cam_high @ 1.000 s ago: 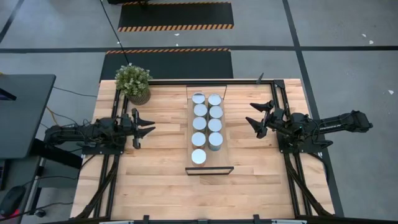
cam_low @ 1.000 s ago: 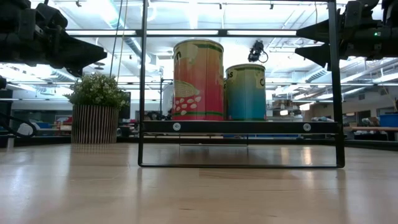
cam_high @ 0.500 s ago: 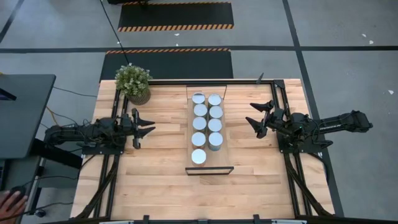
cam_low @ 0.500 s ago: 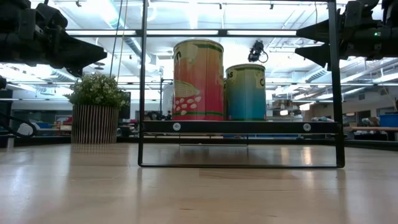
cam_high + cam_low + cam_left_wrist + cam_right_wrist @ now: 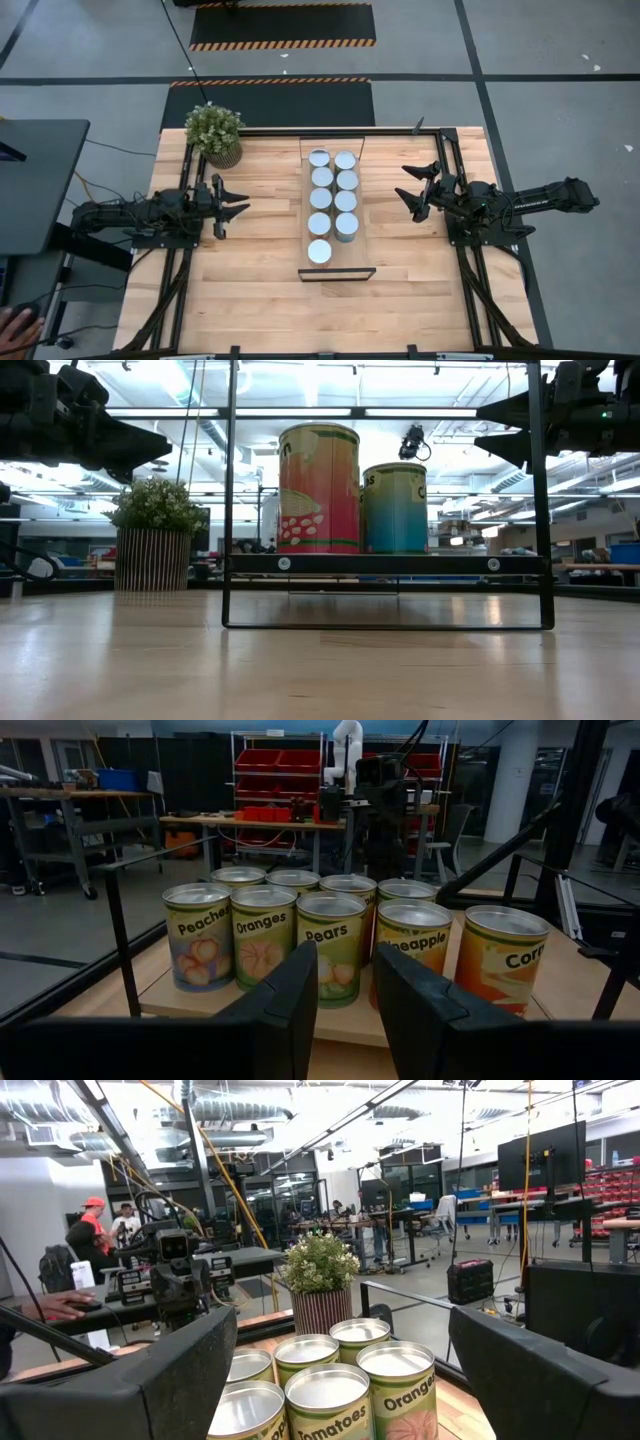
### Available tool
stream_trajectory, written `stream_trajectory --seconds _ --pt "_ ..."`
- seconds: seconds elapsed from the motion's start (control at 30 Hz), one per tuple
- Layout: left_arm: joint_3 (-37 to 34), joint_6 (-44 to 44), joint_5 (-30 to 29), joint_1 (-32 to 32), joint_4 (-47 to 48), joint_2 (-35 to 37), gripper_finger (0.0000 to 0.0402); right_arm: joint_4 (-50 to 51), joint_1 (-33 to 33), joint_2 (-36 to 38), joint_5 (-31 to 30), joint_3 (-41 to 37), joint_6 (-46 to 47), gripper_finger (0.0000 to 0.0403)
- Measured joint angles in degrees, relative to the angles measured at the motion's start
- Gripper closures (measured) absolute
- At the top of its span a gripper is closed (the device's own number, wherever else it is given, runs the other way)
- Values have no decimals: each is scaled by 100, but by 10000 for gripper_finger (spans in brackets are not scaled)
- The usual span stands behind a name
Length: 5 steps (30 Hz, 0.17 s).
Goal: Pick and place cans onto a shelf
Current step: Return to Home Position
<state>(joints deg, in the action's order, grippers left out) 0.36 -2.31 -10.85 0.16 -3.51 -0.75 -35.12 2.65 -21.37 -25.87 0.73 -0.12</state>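
Note:
Several cans (image 5: 333, 200) with silver tops stand upright in two rows on the shelf (image 5: 337, 268), a light-wood board in a dark frame at the table's middle. In the low view the shelf (image 5: 390, 563) sits raised above the tabletop, with two cans (image 5: 318, 488) showing on it. My left gripper (image 5: 244, 201) hovers partly closed to the left of the shelf, facing the cans (image 5: 330, 935). My right gripper (image 5: 405, 190) hovers wide open to the right of the shelf, also facing the cans (image 5: 330, 1390). Both grippers are empty.
A potted green plant (image 5: 214, 132) stands at the table's far left corner. Dark arm mounts run along the left (image 5: 175, 270) and right (image 5: 475, 270) table edges. Bare tabletop lies near of the shelf (image 5: 335, 315). A person's hand (image 5: 15, 325) shows off the table's near left corner.
Both arms and the cans have kept still. A person's hand has come into view beyond the table's near left corner.

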Motion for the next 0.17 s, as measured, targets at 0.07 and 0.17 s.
stream_trajectory --seconds 0.07,0.17 --pt "0 0 0 -2 0 1 294 -2 1 0 0 0 0 30" --pt "0 0 0 -1 0 2 294 -1 1 0 0 0 0 30"
